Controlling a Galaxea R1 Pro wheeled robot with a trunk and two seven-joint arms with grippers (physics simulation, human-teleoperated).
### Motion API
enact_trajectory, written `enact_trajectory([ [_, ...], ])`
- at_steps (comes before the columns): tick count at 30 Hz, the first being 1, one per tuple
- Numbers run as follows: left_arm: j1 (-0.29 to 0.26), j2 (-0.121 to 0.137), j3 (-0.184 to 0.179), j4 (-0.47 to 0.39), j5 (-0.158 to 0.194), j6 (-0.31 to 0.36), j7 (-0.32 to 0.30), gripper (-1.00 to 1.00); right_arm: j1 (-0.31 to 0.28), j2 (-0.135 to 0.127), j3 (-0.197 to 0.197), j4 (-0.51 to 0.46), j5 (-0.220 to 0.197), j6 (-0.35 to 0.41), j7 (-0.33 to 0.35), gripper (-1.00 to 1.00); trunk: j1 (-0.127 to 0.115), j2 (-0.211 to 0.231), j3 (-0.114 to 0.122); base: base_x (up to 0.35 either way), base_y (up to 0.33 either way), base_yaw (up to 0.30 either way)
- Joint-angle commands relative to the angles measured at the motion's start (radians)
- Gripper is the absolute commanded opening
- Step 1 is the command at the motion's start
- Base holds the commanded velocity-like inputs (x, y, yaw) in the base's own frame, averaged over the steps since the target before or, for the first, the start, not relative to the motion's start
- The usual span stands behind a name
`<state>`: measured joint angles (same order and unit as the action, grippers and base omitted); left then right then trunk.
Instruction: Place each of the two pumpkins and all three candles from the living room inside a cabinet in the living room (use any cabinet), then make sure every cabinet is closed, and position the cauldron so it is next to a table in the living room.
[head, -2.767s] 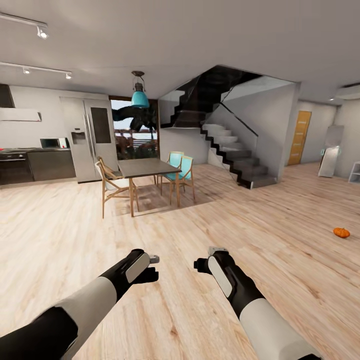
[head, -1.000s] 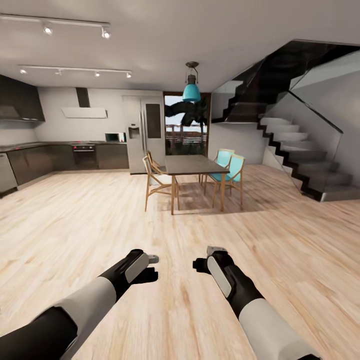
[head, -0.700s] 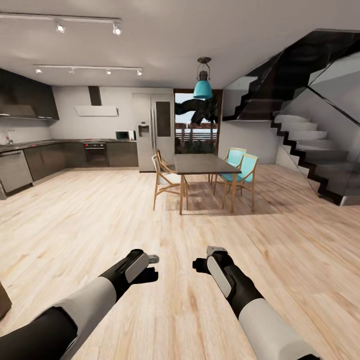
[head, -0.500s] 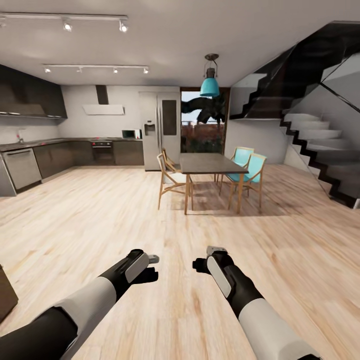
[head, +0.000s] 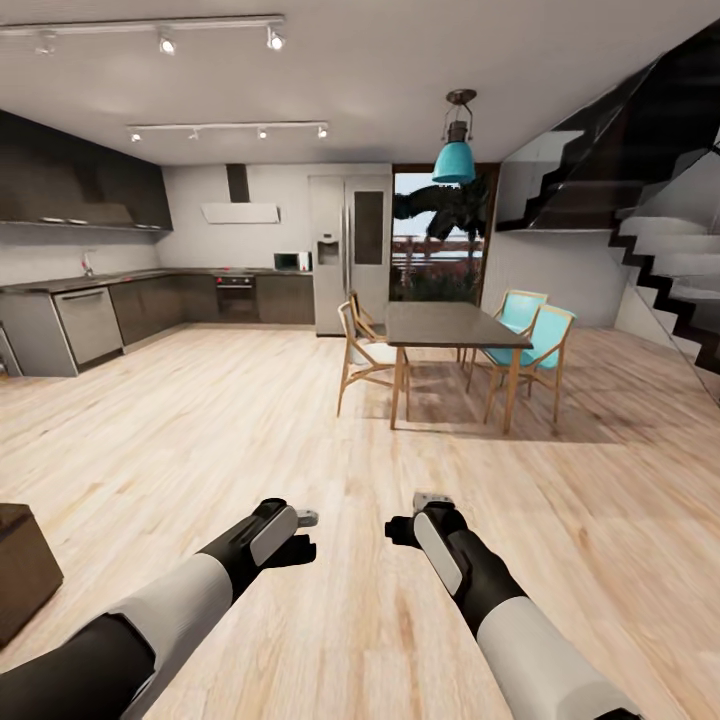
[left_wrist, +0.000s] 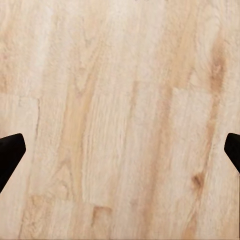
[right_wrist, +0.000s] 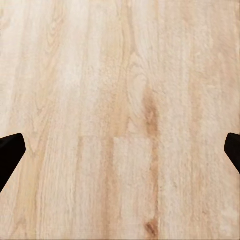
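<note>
No pumpkins, candles or cauldron are in view. In the head view my left gripper (head: 303, 535) and right gripper (head: 408, 518) hang side by side over bare light wood floor (head: 360, 620), both holding nothing. In the left wrist view, the left gripper (left_wrist: 120, 155) has its dark fingertips (left_wrist: 9, 152) at the picture's two edges, wide apart. The right gripper (right_wrist: 120, 152) stands the same way, fingertips (right_wrist: 10, 150) far apart over plain planks. A dark-brown wooden corner (head: 22, 572) shows at the lower left; I cannot tell whether it belongs to the cabinet.
A dark-topped dining set (head: 450, 325) with wooden and turquoise chairs (head: 535, 345) stands ahead to the right, under a teal lamp (head: 455, 160). A staircase (head: 670, 270) rises at far right. The kitchen counters (head: 90, 315) and a fridge (head: 350, 250) line the far wall.
The whole view has swung left: the kitchen has come in, the stairs have slid right, and the orange pumpkin on the floor has left the picture. Both arms keep their pose.
</note>
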<state>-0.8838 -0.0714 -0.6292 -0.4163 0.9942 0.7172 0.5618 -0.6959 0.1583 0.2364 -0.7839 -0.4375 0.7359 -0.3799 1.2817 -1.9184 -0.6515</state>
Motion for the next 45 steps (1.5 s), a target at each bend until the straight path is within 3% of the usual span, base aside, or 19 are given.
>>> enact_trajectory([
  [1, -0.001, 0.000, -0.007, -0.001, 0.011, 0.001, 0.009, 1.00, -0.001, -0.001, 0.003, -0.001, -0.010, 0.002, -0.010, 1.00, 0.000, -0.001, -0.002, 0.125, -0.239, 0.196],
  [18, -0.001, 0.001, -0.007, -0.005, 0.011, 0.001, 0.010, 1.00, -0.001, 0.000, 0.031, -0.001, -0.010, 0.001, -0.010, 1.00, 0.000, -0.001, -0.024, 0.041, -0.256, 0.196],
  [37, -0.001, 0.001, -0.006, -0.009, 0.011, 0.001, 0.008, 1.00, -0.001, 0.000, 0.032, -0.006, -0.010, 0.000, -0.008, 1.00, 0.000, -0.001, -0.039, 0.000, -0.023, 0.163],
  [45, -0.001, 0.001, -0.006, -0.007, 0.011, 0.001, 0.007, 1.00, -0.001, 0.002, 0.032, -0.007, -0.010, 0.000, -0.008, 1.00, 0.000, -0.001, -0.039, 0.000, -0.202, 0.274],
])
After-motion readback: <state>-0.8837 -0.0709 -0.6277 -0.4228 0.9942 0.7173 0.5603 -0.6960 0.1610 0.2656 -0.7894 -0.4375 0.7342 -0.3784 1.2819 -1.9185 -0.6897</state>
